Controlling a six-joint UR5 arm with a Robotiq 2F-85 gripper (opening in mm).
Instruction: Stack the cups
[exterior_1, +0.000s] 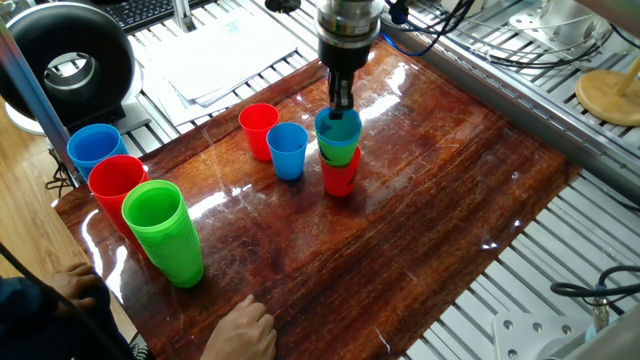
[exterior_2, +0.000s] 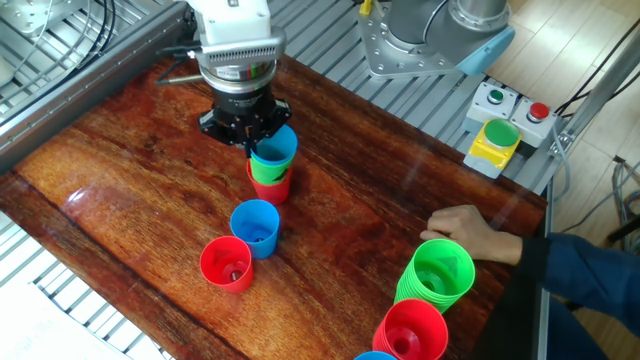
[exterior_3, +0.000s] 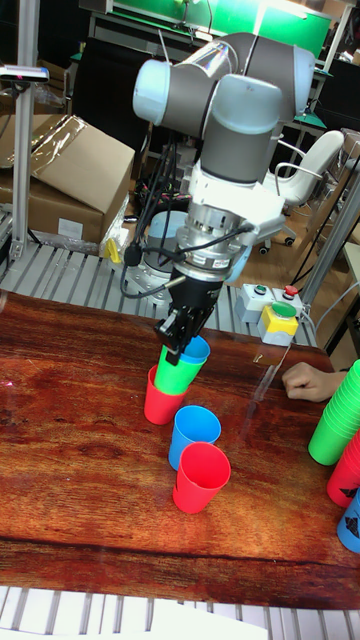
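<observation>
Wooden tabletop (exterior_1: 430, 220), gripper (exterior_1: 342, 100) clenched on rim of top blue cup (exterior_1: 338, 128), nested in green cup (exterior_1: 339, 153) and red cup (exterior_1: 339, 178) mid-table, loose blue cup (exterior_1: 288, 150) and loose red cup (exterior_1: 259, 130) just beside.

Glossy varnished wood table (exterior_1: 420, 200), smooth plastic cups (exterior_1: 287, 150) — ribbed metal frame (exterior_1: 590, 230)
</observation>
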